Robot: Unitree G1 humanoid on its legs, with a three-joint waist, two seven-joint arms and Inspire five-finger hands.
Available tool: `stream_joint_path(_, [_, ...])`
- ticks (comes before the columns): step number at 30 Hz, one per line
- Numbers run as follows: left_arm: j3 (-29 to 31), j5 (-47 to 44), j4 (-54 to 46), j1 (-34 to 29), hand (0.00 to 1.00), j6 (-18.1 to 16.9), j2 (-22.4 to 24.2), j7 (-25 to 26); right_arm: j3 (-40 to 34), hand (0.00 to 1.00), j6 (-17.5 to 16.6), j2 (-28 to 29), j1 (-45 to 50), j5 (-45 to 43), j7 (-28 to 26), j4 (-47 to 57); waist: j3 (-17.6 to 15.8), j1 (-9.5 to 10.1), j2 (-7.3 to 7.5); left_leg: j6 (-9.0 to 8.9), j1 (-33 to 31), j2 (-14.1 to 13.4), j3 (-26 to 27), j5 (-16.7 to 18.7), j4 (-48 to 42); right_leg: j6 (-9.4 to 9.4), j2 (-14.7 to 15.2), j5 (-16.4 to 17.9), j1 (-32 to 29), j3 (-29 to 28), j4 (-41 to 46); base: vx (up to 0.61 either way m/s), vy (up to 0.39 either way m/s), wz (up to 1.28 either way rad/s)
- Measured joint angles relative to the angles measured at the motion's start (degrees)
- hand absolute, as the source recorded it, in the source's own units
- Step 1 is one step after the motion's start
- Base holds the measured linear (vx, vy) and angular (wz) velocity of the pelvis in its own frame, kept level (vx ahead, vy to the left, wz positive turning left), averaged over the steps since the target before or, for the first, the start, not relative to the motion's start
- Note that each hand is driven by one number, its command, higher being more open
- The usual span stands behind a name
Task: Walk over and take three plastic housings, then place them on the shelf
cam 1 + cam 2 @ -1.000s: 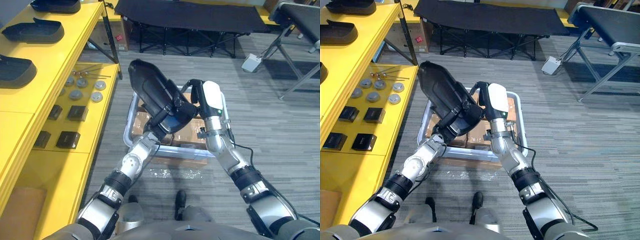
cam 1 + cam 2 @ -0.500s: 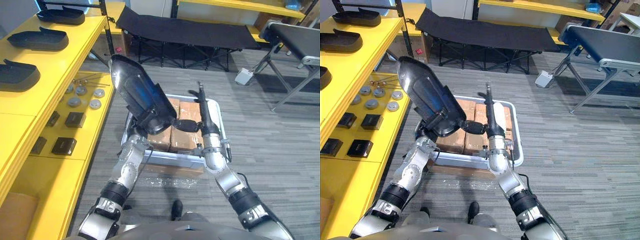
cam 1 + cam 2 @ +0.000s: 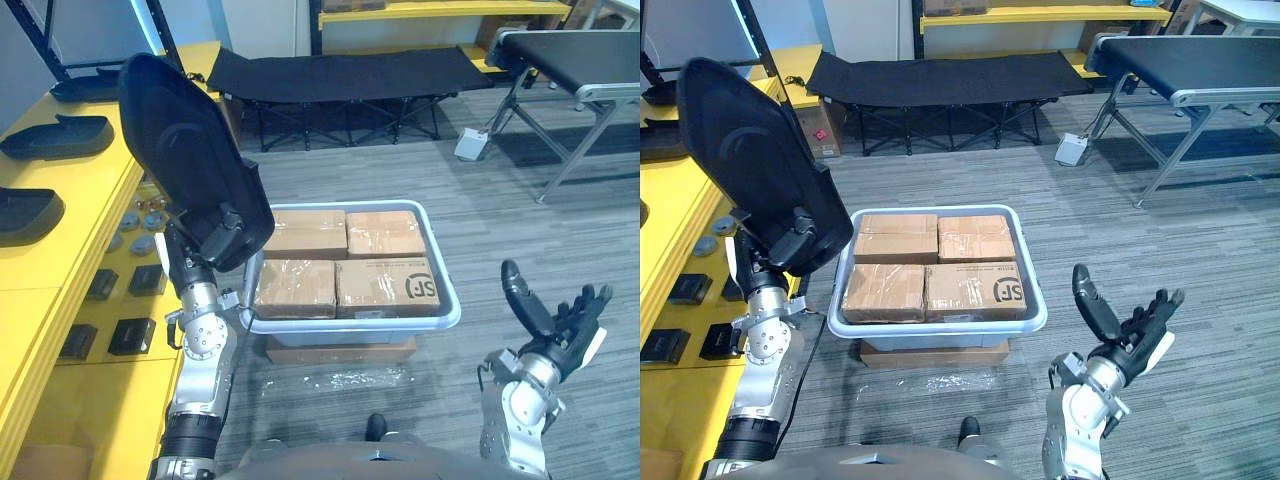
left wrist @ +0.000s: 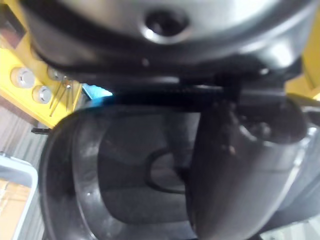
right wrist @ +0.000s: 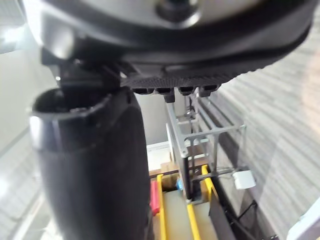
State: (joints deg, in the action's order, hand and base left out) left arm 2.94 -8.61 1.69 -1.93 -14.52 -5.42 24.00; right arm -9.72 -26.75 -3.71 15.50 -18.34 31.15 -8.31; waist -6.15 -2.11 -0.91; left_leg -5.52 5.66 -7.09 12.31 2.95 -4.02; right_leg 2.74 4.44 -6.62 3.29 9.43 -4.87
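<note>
The right hand (image 3: pixel 560 325) has let go, dropping to five o'clock, fingers spread; the left hand (image 3: pixel 225 235) alone grips the upright housing (image 3: pixel 185 160), shelf (image 3: pixel 70 200) at its nine o'clock.

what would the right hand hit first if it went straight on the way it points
Nothing near: the open right hand points across bare floor, clear of the tote. Farther on, probably the metal table frame; depth is unclear.

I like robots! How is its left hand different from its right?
The left hand is high, curled round a black plastic housing; the right hand is low, fingers spread, holding nothing. The left hand is beside the yellow shelf; the right hand is over grey floor. Both are dark.
</note>
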Motion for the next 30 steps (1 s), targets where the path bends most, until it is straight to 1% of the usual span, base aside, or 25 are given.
stream_joint_path(2, [0.3,-0.4,-3.3,-2.9,0.00,-0.5,0.0,-0.8,0.1,1.00,1.1,1.4,0.8,-0.1,-1.1,0.0,0.0,-0.04,-0.01,0.00,-0.1,0.0,0.0,0.0,0.1,0.10,0.0,0.1,-0.1,0.1,0.0,-0.04,0.010,-0.02])
stream_joint_path(5, [0.4,-4.4,-8.4,-7.9,0.00,-0.9,1.0,-2.7,1.0,1.00,2.0,2.4,0.8,-0.1,-2.3,-0.4,0.0,0.48,-0.03,0.02,-0.4,0.1,-1.2,-0.1,0.1,-0.04,0.4,0.5,0.3,1.4,0.0,-0.02,0.010,0.21])
stream_joint_path(6, [0.7,-6.6,-9.9,-9.7,0.00,-1.5,2.0,-3.6,1.7,1.00,2.9,2.4,0.8,-0.3,-3.6,-0.6,0.0,0.82,-0.05,0.11,-0.6,0.3,-2.4,-0.2,0.2,-0.29,0.4,1.0,0.8,2.7,0.0,-0.01,0.004,0.55])
stream_joint_path(8, [2.0,-8.6,-11.8,-11.8,0.00,-1.7,3.6,-4.5,2.8,1.00,4.2,2.3,0.6,-0.5,-6.3,-1.5,0.1,2.26,-0.12,0.35,-1.3,0.6,-4.4,-0.4,0.1,-0.24,0.7,1.5,1.3,5.0,0.0,0.00,-0.006,0.57])
stream_joint_path(10, [5.9,-9.7,-14.4,-14.7,0.00,-1.8,4.5,-4.5,6.2,1.00,6.2,1.7,-1.6,0.0,-9.9,-4.1,0.1,4.28,-0.18,0.32,-1.9,0.7,-7.0,-0.8,0.2,-0.34,0.8,2.1,2.3,8.1,0.0,0.01,-0.019,0.59])
stream_joint_path(11, [7.0,-10.3,-15.2,-15.6,0.00,-1.8,4.7,-4.3,7.3,1.00,6.7,1.4,-2.3,0.1,-10.8,-4.5,0.2,4.80,-0.22,0.11,-2.2,0.7,-7.8,-1.0,0.1,-0.34,0.8,2.3,2.4,8.8,0.0,0.02,-0.025,0.59])
stream_joint_path(12, [9.3,-11.5,-16.7,-17.3,0.00,-2.0,5.1,-3.9,10.0,1.00,7.8,0.3,-3.8,0.1,-12.2,-5.1,0.2,6.29,-0.28,-0.05,-2.7,0.7,-9.1,-1.2,0.1,-0.32,0.8,2.5,2.7,10.2,-0.1,0.02,-0.020,0.48])
stream_joint_path(13, [10.4,-11.4,-17.3,-18.2,0.00,-2.1,5.3,-3.3,11.2,1.00,8.0,-0.2,-4.5,0.1,-12.8,-5.3,0.3,7.01,-0.30,-0.04,-3.0,0.8,-9.9,-1.3,0.1,-0.15,0.8,2.6,2.9,11.0,-0.1,0.04,-0.028,0.61])
stream_joint_path(16, [17.3,-11.3,-18.1,-23.1,0.00,-3.1,6.5,-2.6,15.5,1.00,9.0,-1.3,-8.9,0.1,-14.5,-5.6,1.2,12.02,-0.29,-0.17,-3.6,1.3,-14.1,-1.5,0.0,0.33,0.8,3.0,4.5,15.8,0.0,0.05,-0.029,0.62])
stream_joint_path(18, [19.6,-11.3,-18.1,-25.3,0.00,-3.3,7.4,-3.0,16.5,1.00,8.8,-1.4,-10.7,0.1,-14.3,-5.6,1.6,13.22,-0.16,0.01,-4.6,2.0,-16.5,-1.4,-0.9,0.51,1.2,3.1,5.4,19.0,0.0,0.05,0.005,0.73])
stream_joint_path(19, [21.2,-11.4,-18.1,-27.7,0.00,-4.0,8.2,-3.5,17.5,1.00,8.7,-1.4,-12.4,0.0,-14.4,-5.7,1.8,14.66,0.17,0.13,-5.3,2.9,-18.4,-1.3,-1.2,0.77,1.7,3.3,5.9,21.0,0.0,0.04,0.028,0.66])
stream_joint_path(20, [21.5,-11.4,-18.1,-28.2,0.00,-4.2,8.3,-3.6,17.8,1.00,8.7,-1.4,-12.8,0.0,-14.4,-5.7,1.9,15.05,0.25,0.18,-5.4,3.0,-18.6,-1.3,-1.3,0.80,1.8,3.3,6.0,21.2,0.0,0.03,0.059,0.54])
stream_joint_path(21, [23.0,-11.4,-18.1,-30.3,0.00,-4.4,9.0,-4.1,20.6,1.00,8.5,-1.3,-14.6,0.1,-14.3,-6.7,2.2,16.33,0.85,0.60,-5.8,3.7,-19.3,-1.0,-1.8,1.17,2.5,3.5,6.3,22.0,0.0,0.01,0.058,0.24])
stream_joint_path(23, [24.2,-11.5,-18.1,-31.3,0.00,-4.6,9.8,-4.9,24.4,1.00,8.6,-1.0,-16.0,0.2,-14.3,-8.2,2.5,17.42,1.36,0.99,-6.3,4.8,-20.6,-0.6,-2.3,1.81,3.2,3.9,7.0,23.4,0.0,0.01,0.068,0.38])
stream_joint_path(24, [24.2,-11.3,-18.1,-31.5,0.00,-5.1,10.0,-5.4,26.1,1.00,9.0,-0.7,-16.8,2.3,-13.9,-9.1,2.6,17.97,1.51,1.20,-6.5,5.1,-21.3,-0.3,-2.6,1.90,3.4,3.9,7.3,24.1,0.1,0.01,0.053,0.55])
stream_joint_path(25, [24.1,-11.2,-18.1,-31.4,0.00,-5.6,10.1,-6.2,28.1,1.00,9.9,-0.2,-17.4,5.1,-13.5,-9.7,2.9,18.04,2.09,1.15,-7.2,5.8,-22.7,-0.1,-3.0,2.24,3.7,4.2,7.6,25.2,0.3,0.01,0.047,0.52])
stream_joint_path(26, [24.0,-11.2,-18.1,-31.2,0.00,-5.7,10.1,-6.8,29.0,1.00,10.3,-0.1,-17.7,6.1,-13.3,-9.8,3.0,18.09,2.24,1.22,-7.5,6.2,-23.6,-0.1,-3.0,2.38,3.9,4.5,7.7,25.5,0.8,0.03,0.053,0.66])
stream_joint_path(27, [23.6,-11.2,-18.1,-31.3,0.00,-5.7,10.1,-7.6,29.9,1.00,10.7,0.0,-18.1,6.8,-13.1,-9.9,2.9,18.00,2.24,1.41,-8.0,6.6,-25.1,-0.2,-3.1,2.67,4.6,6.2,7.6,25.8,3.3,0.04,0.050,0.85])
stream_joint_path(28, [23.6,-11.0,-18.1,-30.8,0.00,-5.7,9.9,-8.5,29.7,1.00,11.2,-0.1,-18.0,6.7,-12.6,-9.7,2.9,17.21,2.26,1.82,-9.0,7.2,-27.9,-0.5,-3.6,3.10,4.8,9.0,6.8,23.4,6.2,0.04,0.048,1.03])
stream_joint_path(29, [23.6,-11.0,-18.1,-30.2,0.00,-5.7,9.7,-9.1,29.1,1.00,11.5,-0.2,-17.8,6.6,-12.1,-9.5,2.8,16.37,2.48,1.87,-9.5,8.0,-29.7,-0.8,-4.0,3.04,4.5,10.4,6.6,21.7,7.3,0.03,-0.011,1.44])
stream_joint_path(30, [23.2,-10.9,-18.1,-29.0,0.00,-5.7,9.7,-10.2,26.7,1.00,12.1,-0.7,-16.6,6.6,-11.6,-9.1,2.8,15.57,2.69,2.02,-10.3,9.4,-33.0,-1.5,-4.1,2.95,4.3,12.8,6.4,20.1,9.1,0.04,-0.041,1.48])
